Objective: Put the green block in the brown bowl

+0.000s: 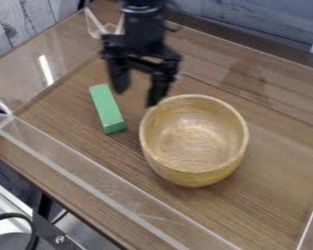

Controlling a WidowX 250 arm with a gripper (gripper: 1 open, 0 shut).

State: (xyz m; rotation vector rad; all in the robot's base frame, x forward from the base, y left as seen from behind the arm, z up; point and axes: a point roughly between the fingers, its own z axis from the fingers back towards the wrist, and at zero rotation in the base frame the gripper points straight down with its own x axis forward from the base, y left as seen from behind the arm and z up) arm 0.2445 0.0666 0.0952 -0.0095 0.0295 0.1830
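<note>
The green block (107, 109) is a plain, smooth, bright green bar, longer than it is wide, lying flat on the wooden table (186, 215) near the brown bowl (195, 141), apart from it. The bowl is round, pale-grained and thick-walled. Beyond them hovers the black gripper (140, 98), blurred, fingers spread wide, holding nothing.
</note>
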